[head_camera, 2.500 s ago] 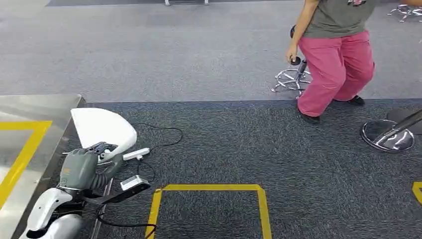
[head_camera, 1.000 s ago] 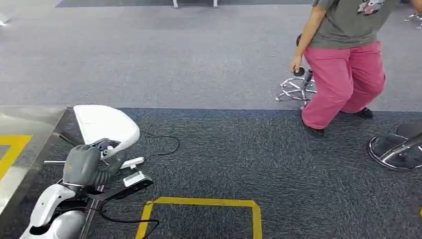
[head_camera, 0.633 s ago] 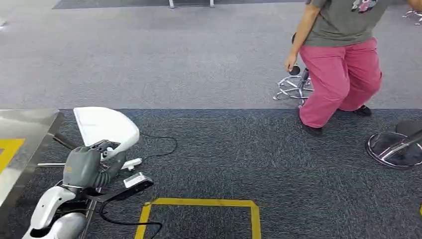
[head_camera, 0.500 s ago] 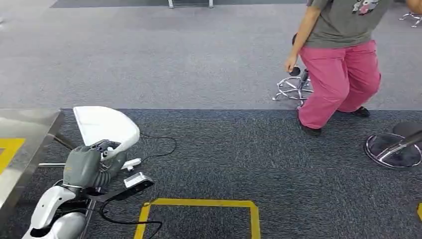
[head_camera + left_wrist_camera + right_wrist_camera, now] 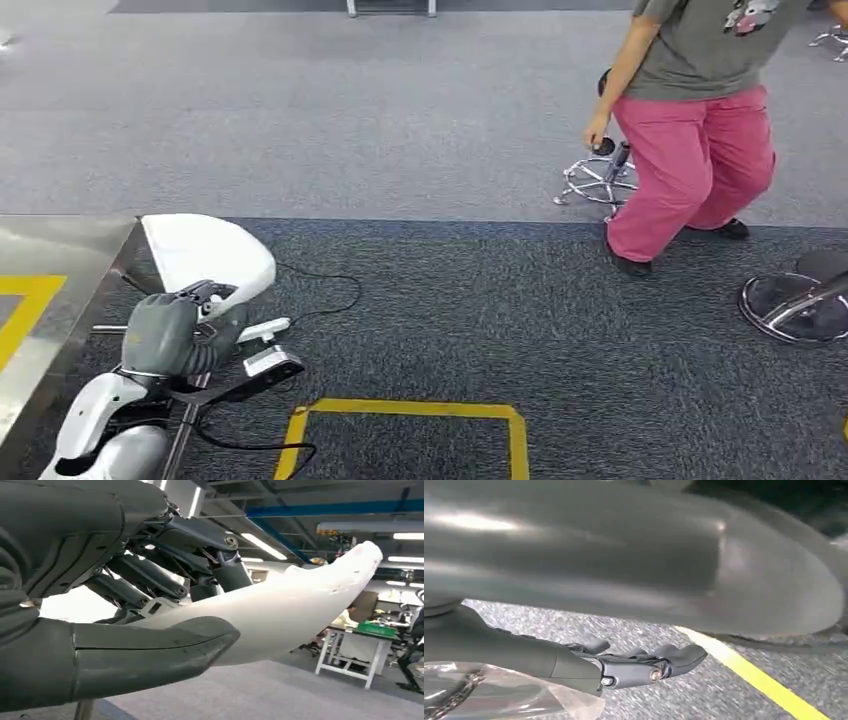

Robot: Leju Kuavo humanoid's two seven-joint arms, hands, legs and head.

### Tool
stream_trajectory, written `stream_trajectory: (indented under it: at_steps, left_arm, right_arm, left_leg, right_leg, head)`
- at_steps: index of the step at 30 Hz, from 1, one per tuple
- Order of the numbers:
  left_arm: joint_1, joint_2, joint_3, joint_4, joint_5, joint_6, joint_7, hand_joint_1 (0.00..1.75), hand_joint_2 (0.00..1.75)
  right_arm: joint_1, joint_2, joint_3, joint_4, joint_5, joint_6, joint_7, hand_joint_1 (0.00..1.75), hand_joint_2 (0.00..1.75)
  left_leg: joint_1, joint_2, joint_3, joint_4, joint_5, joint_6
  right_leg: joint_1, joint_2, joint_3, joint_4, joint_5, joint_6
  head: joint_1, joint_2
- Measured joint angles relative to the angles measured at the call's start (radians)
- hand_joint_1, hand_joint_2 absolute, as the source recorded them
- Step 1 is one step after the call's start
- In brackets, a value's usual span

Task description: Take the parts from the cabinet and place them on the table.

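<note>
Gripping white part (image 5: 207, 252), left robot hand (image 5: 172, 335).

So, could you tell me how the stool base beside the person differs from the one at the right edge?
The spoked base beside the person has thin radiating legs; the round base is a flat disc. The spoked base stands on pale carpet, the round base on dark carpet. Both are shiny chrome.

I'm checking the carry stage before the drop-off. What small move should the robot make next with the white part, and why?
Probably turn a little further left and bring the left hand over the steel table. It grips the white part, which hangs over the carpet just past the table's edge, so setting it down now would likely miss.
</note>
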Motion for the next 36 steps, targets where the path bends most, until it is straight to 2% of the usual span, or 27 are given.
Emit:
stream_trajectory:
  at_steps: [2, 4, 5, 7, 8, 9, 10, 11, 13, 14, 15, 17, 18, 19, 20, 21, 23, 26, 29, 32, 36]
  left_arm:
    - [0.001, 0.0, -0.001, 0.0, 0.0, 0.0, 0.0, 1.75, 1.75]
    - [0.001, -0.001, 0.0, 0.0, 0.0, 0.0, 0.0, 1.75, 1.75]
    - [-0.001, 0.0, 0.0, 0.0, 0.0, 0.0, 0.0, 1.75, 1.75]
    - [0.001, 0.001, 0.002, 0.0, 0.0, 0.0, 0.0, 1.75, 1.75]
    - [0.003, 0.001, 0.002, 0.001, 0.0, 0.0, 0.0, 1.75, 1.75]
    - [0.004, 0.001, 0.002, 0.002, 0.0, 0.0, 0.0, 1.75, 1.75]
    - [0.004, 0.001, 0.002, 0.002, 0.0, 0.0, 0.0, 1.75, 1.75]
    - [0.004, 0.001, 0.002, 0.002, 0.0, 0.0, 0.0, 1.75, 1.75]
    - [0.003, 0.001, 0.002, 0.002, 0.0, 0.0, 0.0, 1.75, 1.75]
    - [0.002, 0.001, 0.002, 0.002, 0.0, 0.0, 0.0, 1.75, 1.75]
    - [0.0, 0.001, 0.002, 0.002, 0.0, 0.0, 0.0, 1.75, 1.75]
    - [0.002, 0.001, 0.003, 0.002, 0.0, 0.0, 0.0, 1.75, 1.75]
    - [0.003, 0.002, 0.003, 0.002, 0.0, 0.0, 0.0, 1.75, 1.75]
    - [0.003, 0.001, 0.002, 0.001, 0.0, 0.0, 0.0, 1.75, 1.75]
    - [0.001, 0.002, 0.003, 0.001, 0.0, 0.0, 0.0, 1.75, 1.75]
    - [0.0, 0.002, 0.003, 0.001, 0.0, 0.0, 0.0, 1.75, 1.75]
    - [0.001, 0.002, 0.003, 0.002, 0.0, 0.0, 0.0, 1.75, 1.75]
    - [0.001, 0.002, 0.003, 0.002, 0.0, 0.0, 0.0, 1.75, 1.75]
    - [0.001, 0.002, 0.003, 0.002, 0.002, 0.001, 0.0, 1.75, 1.75]
    - [0.001, 0.002, 0.003, 0.003, 0.004, 0.003, 0.0, 1.75, 1.75]
    - [0.001, 0.002, 0.004, 0.003, 0.005, 0.003, 0.0, 1.75, 1.75]
  right_arm:
    - [0.005, 0.0, 0.0, 0.0, 0.011, -0.005, -0.007, 0.0, 0.0]
    - [0.005, 0.0, 0.0, 0.0, 0.02, -0.015, -0.008, 0.0, 0.0]
    - [0.005, 0.0, 0.0, 0.0, 0.024, -0.02, -0.009, 0.0, 0.0]
    - [0.005, 0.0, 0.0, 0.0, 0.03, -0.022, -0.009, 0.0, 0.0]
    - [0.004, 0.0, 0.0, 0.0, 0.03, -0.023, -0.009, 0.0, 0.0]
    - [0.004, 0.0, 0.0, 0.0, 0.031, -0.023, -0.009, 0.0, 0.0]
    - [0.005, 0.0, 0.0, 0.0, 0.031, -0.023, -0.009, 0.0, 0.0]
    - [0.006, 0.0, 0.0, 0.0, 0.031, -0.024, -0.009, 0.0, 0.0]
    - [0.007, 0.0, -0.001, 0.0, 0.032, -0.024, -0.009, 0.0, 0.0]
    - [0.007, 0.0, -0.001, 0.0, 0.032, -0.024, -0.009, 0.0, 0.0]
    - [0.006, 0.0, -0.001, 0.0, 0.032, -0.024, -0.009, 0.0, 0.0]
    - [0.007, 0.0, -0.001, 0.0, 0.032, -0.024, -0.009, 0.0, 0.0]
    - [0.006, 0.0, -0.001, 0.0, 0.032, -0.024, -0.009, 0.0, 0.0]
    - [0.005, 0.0, -0.001, 0.0, 0.032, -0.024, -0.009, 0.0, 0.0]
    - [0.007, 0.0, -0.001, 0.0, 0.032, -0.024, -0.01, 0.0, 0.0]
    - [0.005, 0.0, -0.001, 0.0, 0.032, -0.024, -0.009, 0.0, 0.0]
    - [0.005, 0.0, -0.001, 0.0, 0.032, -0.024, -0.009, 0.0, 0.0]
    - [0.006, 0.001, -0.003, 0.0, 0.037, -0.024, -0.01, 0.0, 0.0]
    - [0.006, 0.001, -0.01, 0.0, 0.052, -0.028, -0.013, 0.0, 0.0]
    - [0.006, 0.001, -0.018, 0.0, 0.066, -0.031, -0.018, 0.0, 0.0]
    - [0.007, 0.001, -0.026, 0.0, 0.074, -0.032, -0.02, 0.0, 0.0]
  left_leg:
    - [0.005, 0.0, 0.0, -0.001, 0.002, -0.006]
    - [0.008, 0.0, -0.001, 0.011, -0.014, -0.019]
    - [0.01, 0.001, -0.02, 0.052, -0.042, -0.026]
    - [0.017, 0.001, -0.094, 0.208, -0.114, -0.035]
    - [0.019, 0.001, -0.133, 0.282, -0.138, -0.038]
    - [0.021, 0.001, -0.153, 0.314, -0.137, -0.04]
    - [0.023, 0.001, -0.149, 0.3, -0.114, -0.04]
    - [0.025, 0.001, -0.124, 0.238, -0.067, -0.039]
    - [0.025, 0.002, -0.04, 0.06, 0.026, -0.032]
    - [0.021, 0.003, -0.021, 0.022, 0.016, -0.029]
    - [0.019, 0.003, -0.017, 0.003, 0.011, -0.025]
    - [0.014, 0.002, -0.023, 0.009, 0.011, -0.017]
    - [0.013, 0.001, -0.021, 0.004, 0.014, -0.01]
    - [0.02, 0.002, -0.011, -0.015, 0.023, -0.003]
    - [0.016, -0.001, -0.007, -0.018, 0.022, -0.021]
    - [0.012, 0.0, -0.007, -0.017, 0.02, -0.019]
    - [0.009, 0.0, -0.005, -0.017, 0.019, -0.015]
    - [0.007, 0.0, -0.006, -0.016, 0.019, -0.008]
    - [0.006, 0.0, -0.007, -0.015, 0.019, -0.006]
    - [0.005, 0.0, -0.007, -0.015, 0.019, -0.005]
    - [0.005, 0.0, -0.007, -0.015, 0.019, -0.005]
  right_leg:
    - [0.006, 0.002, -0.001, 0.001, 0.0, -0.004]
    - [-0.001, 0.0, 0.007, -0.009, 0.005, -0.018]
    - [-0.001, -0.002, 0.008, -0.01, 0.004, -0.023]
    - [0.0, -0.002, 0.008, -0.01, 0.002, -0.027]
    - [0.001, -0.002, 0.008, -0.01, 0.001, -0.027]
    - [0.001, -0.003, 0.009, -0.01, 0.001, -0.027]
    - [0.001, -0.003, 0.01, -0.01, 0.0, -0.027]
    - [0.0, -0.002, 0.012, -0.01, -0.001, -0.027]
    - [0.0, -0.001, 0.019, -0.01, -0.004, -0.023]
    - [0.004, -0.001, 0.018, -0.008, -0.006, -0.019]
    - [0.006, 0.0, 0.012, -0.007, -0.006, -0.013]
    - [0.001, -0.003, 0.01, -0.011, -0.003, 0.0]
    - [0.0, -0.004, 0.014, -0.015, -0.001, 0.007]
    - [-0.002, -0.004, 0.006, -0.012, -0.007, 0.011]
    - [0.0, -0.004, 0.021, -0.025, 0.008, -0.021]
    - [0.0, -0.004, 0.023, -0.027, -0.011, -0.049]
    - [-0.002, -0.004, 0.021, -0.031, 0.0, -0.027]
    - [-0.004, -0.003, 0.032, -0.036, 0.005, -0.018]
    - [-0.006, -0.003, 0.031, -0.038, 0.008, -0.012]
    - [-0.008, -0.003, 0.032, -0.041, 0.008, 0.005]
    - [-0.008, -0.003, 0.031, -0.041, 0.007, 0.009]
  head:
    - [0.002, 0.0]
    - [0.002, 0.0]
    - [-0.006, 0.0]
    - [-0.006, 0.0]
    - [-0.005, 0.0]
    - [-0.006, 0.0]
    - [-0.006, 0.0]
    - [-0.006, 0.0]
    - [-0.006, 0.0]
    - [-0.005, 0.0]
    - [-0.005, 0.0]
    - [-0.005, 0.0]
    - [-0.005, 0.0]
    - [-0.005, 0.0]
    - [0.001, 0.0]
    - [0.001, 0.0]
    - [0.001, 0.0]
    - [0.0, 0.0]
    - [0.001, 0.0]
    - [0.0, 0.0]
    - [0.0, 0.0]
